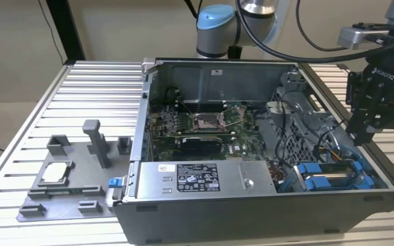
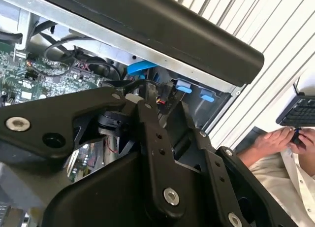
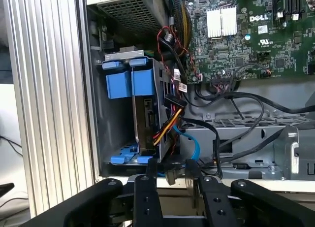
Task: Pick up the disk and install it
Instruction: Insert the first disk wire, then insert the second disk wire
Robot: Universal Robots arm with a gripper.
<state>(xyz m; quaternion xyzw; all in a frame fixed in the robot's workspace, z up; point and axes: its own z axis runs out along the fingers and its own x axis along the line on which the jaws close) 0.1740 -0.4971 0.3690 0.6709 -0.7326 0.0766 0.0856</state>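
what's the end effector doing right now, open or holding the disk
End effector: empty, fingers wide open, above the case's right edge. Disk sits in its bay.

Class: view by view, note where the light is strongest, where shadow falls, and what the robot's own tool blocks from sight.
Exterior view: even indoor light; the case interior is shadowed around the disk, and the tool reads dark. Second wrist view: bright glare on the ribbed table; dark tool links block the lower frame. First wrist view: the disk is well lit in its bay; tool links block the lower edge.
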